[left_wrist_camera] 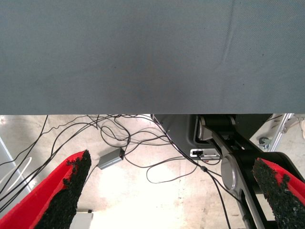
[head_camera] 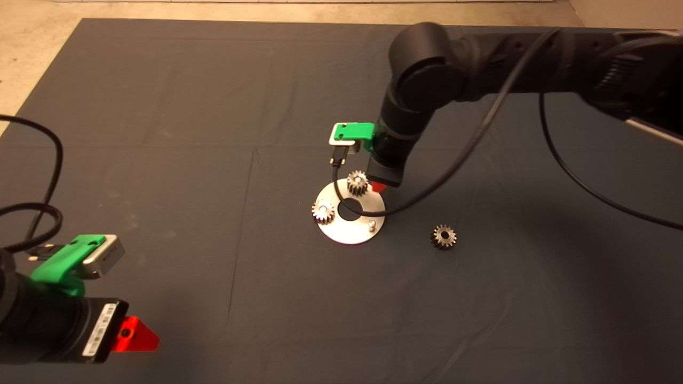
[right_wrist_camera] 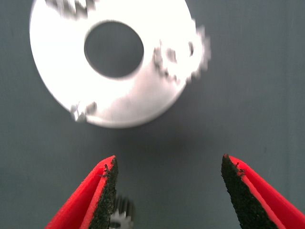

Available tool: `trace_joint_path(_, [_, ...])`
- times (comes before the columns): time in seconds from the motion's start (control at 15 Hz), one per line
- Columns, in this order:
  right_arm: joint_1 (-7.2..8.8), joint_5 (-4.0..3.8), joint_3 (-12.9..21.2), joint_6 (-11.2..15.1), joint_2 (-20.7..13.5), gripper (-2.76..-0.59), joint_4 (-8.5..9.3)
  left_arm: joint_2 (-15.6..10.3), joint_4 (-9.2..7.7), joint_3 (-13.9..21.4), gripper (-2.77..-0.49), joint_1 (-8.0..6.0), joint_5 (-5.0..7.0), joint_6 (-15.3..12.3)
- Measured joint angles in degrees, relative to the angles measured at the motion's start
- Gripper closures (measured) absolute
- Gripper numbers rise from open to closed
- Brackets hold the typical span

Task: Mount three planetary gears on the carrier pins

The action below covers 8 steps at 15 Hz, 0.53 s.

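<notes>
- A dark grey mat (head_camera: pixel 160 160) covers the table and fills most of the head view; pale floor (head_camera: pixel 32 32) shows along the top edge and upper left corner.
- Just right of the frame's centre lies a flat shiny metal disc (head_camera: pixel 341 232) with a large centre hole.
- Two planetary gears sit on carrier pins on the disc: one gear (head_camera: pixel 357 183) at its upper edge, another gear (head_camera: pixel 323 211) at its left edge.
- A third pin (head_camera: pixel 372 225) stands bare at the disc's lower right.
- The third gear (head_camera: pixel 443 236), darker, lies flat on the mat to the right of the disc, well apart from it.
- The right arm (head_camera: pixel 480 58) comes in from the upper right and bends down over the disc.
- The right pincer (head_camera: pixel 378 186) hangs just beside the upper gear, at the disc's upper right rim; most of it is hidden under the wrist.
- A black cable (head_camera: pixel 469 144) loops from the arm down across the disc's right edge.
- In the right wrist view the right pincer (right_wrist_camera: pixel 169 183) is spread wide and holds nothing; the disc (right_wrist_camera: pixel 143 98) lies beyond its tips, and the loose gear (right_wrist_camera: pixel 121 212) peeks out beside one finger.
- The left pincer (head_camera: pixel 133 335) waits at the lower left of the frame.
- Its wrist view shows it (left_wrist_camera: pixel 174 183) wide open and empty, with the mat's edge (left_wrist_camera: pixel 143 57), floor cables (left_wrist_camera: pixel 114 136) and part of a machine base (left_wrist_camera: pixel 224 143) beyond.
</notes>
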Motion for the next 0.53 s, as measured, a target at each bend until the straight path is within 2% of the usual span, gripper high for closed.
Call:
trace_joint_path(0.13, [0.09, -0.34, 4.0, 1.3, -5.7, -1.74, 0.37, 0.0, 0.00, 0.0, -2.46, -0.01, 0.00, 0.0])
trace_joint_path(0.2, [0.26, -0.76, 5.2, 1.6, -8.0, -1.75, 0.45, 0.0, 0.00, 0.0, -2.46, 0.01, 0.00, 0.0])
trace_joint_path(0.27, [0.45, -0.80, 7.0, 1.9, -10.1, -1.76, 0.45, 0.0, 0.00, 0.0, -2.46, -0.01, 0.00, 0.0])
trace_joint_path(0.4, [0.43, -0.88, 9.8, 2.1, -12.4, -1.88, 0.83, 0.0, 0.00, 0.0, -2.46, -0.01, 0.00, 0.0])
trace_joint_path(0.53, [0.43, -0.48, 12.6, 2.7, -14.0, -1.94, 0.95, 0.0, 0.00, 0.0, -2.46, 0.01, 0.01, 0.0])
